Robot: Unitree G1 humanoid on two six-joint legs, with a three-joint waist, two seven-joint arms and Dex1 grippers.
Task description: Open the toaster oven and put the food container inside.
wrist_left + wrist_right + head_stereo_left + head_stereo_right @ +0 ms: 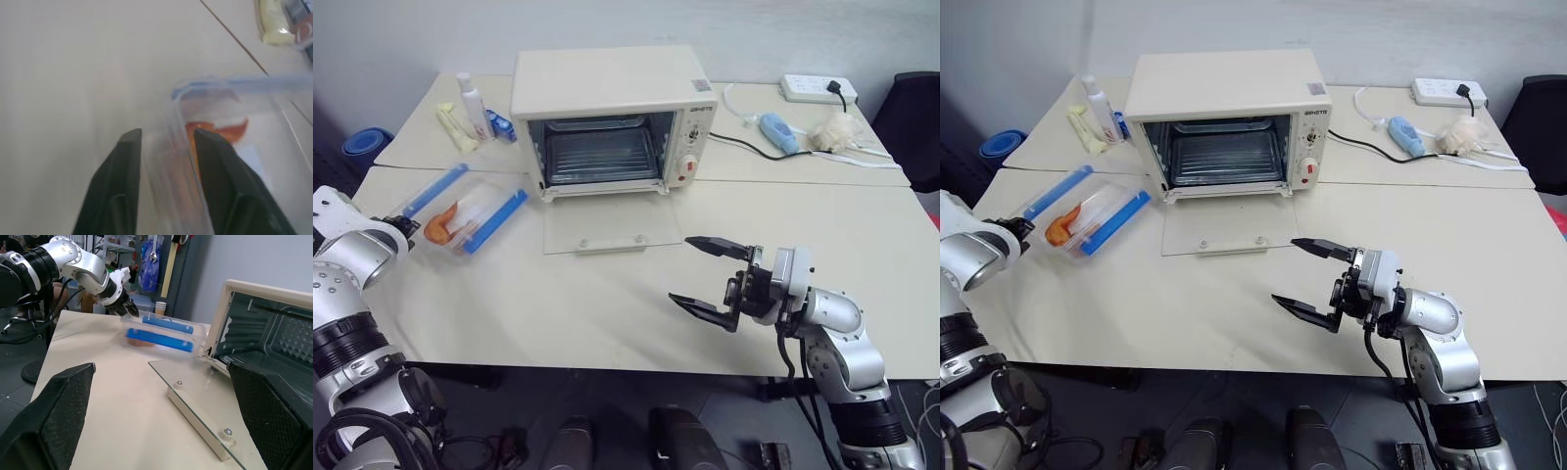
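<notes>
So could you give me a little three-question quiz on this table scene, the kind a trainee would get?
1. True or false: the glass door of the cream-white boxy toaster oven lies flat on the table.
2. Which gripper has its black fingers around one wall of the clear rectangular plastic food container with blue clip bars: A left gripper, B right gripper?
3. What stands beside the oven, on the container's side?

Key
1. True.
2. A.
3. A white bottle.

White bottle [468,95], power strip [818,88], blue handheld device [778,131], table [607,304]
</notes>
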